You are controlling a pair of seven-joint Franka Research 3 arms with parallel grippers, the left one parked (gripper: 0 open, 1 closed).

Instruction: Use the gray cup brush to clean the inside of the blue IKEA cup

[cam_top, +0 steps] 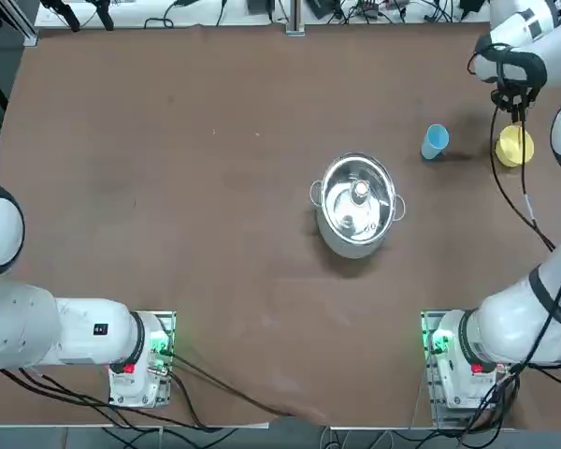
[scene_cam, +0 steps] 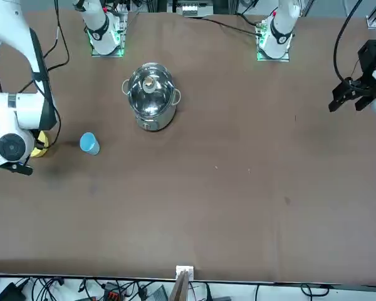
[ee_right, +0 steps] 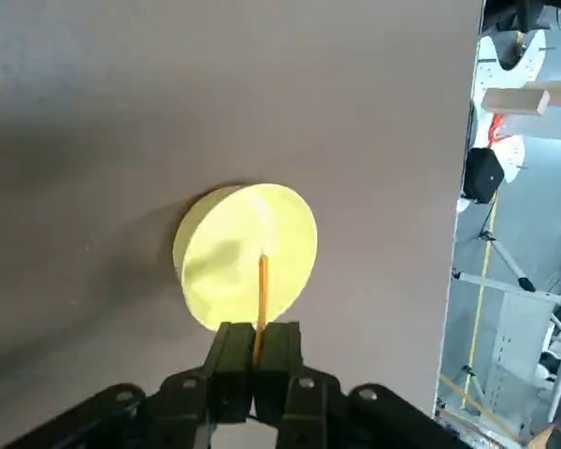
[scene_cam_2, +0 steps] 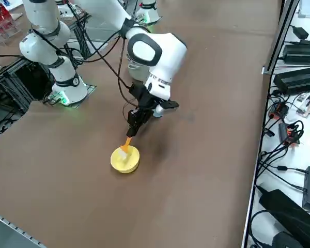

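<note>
Right-hand part of the table, at the small yellow plastic bowl [scene_cam_2: 125, 159]: the right gripper [ee_right: 259, 327] is above its rim, black fingers aimed down at the table with a marked lean toward the bowl. Jaws closed on the gray cup brush, a slim stick with an orange-tan handle [scene_cam_2: 127, 142]; the handle runs out between the fingertips [ee_right: 279, 339], and the paler end [scene_cam_2: 122, 153] points down at the bowl's mouth. Whether that end touches the bowl's inner wall cannot be told.

Arm pose: the white right arm [scene_cam_2: 165, 51] reaches out from its base at the near edge of the table, bends sharply at a rounded black-and-white joint, then drops through the wrist to the black hand. Dark cables hang in loose loops along it, one sagging beside the hand.

Blue IKEA cup, a small light-blue plastic tumbler [cam_top: 435, 141]: upright on the brown tabletop [cam_top: 215, 243], near the yellow bowl but apart from it, on the side toward the table's middle. Gripper and brush both clear of it.

Farther toward the middle, a steel pot with two loop handles [cam_top: 352, 234] sits upright, its glass lid [cam_top: 357, 198] on, round knob at the centre.
</note>
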